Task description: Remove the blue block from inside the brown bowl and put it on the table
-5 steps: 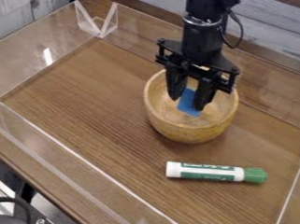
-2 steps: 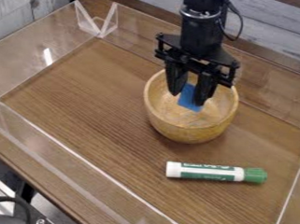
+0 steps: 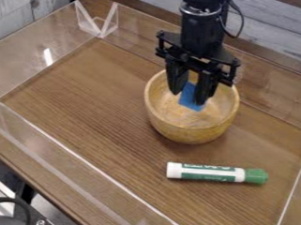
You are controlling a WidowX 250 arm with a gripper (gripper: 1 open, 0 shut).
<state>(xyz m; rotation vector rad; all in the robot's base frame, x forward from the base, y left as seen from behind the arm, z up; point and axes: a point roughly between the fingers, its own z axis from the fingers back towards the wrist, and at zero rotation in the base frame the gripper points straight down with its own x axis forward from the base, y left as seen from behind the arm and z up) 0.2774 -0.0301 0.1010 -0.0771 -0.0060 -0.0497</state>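
Note:
The brown bowl [image 3: 191, 118] stands on the table [image 3: 103, 103], right of centre. My gripper [image 3: 192, 96] points straight down over the bowl and is shut on the blue block [image 3: 191, 99]. The block hangs between the black fingers, about level with the bowl's rim and above its pale inside. The block's upper part is hidden by the fingers.
A white-and-green marker [image 3: 217, 173] lies on the table in front of the bowl. Low clear acrylic walls [image 3: 69, 26] edge the tabletop, with a clear angled piece [image 3: 97, 20] at the back left. Bare wood lies left of the bowl.
The gripper has risen slightly with the blue block in it, lifting the block from inside the bowl toward its rim. Bowl and marker have not moved.

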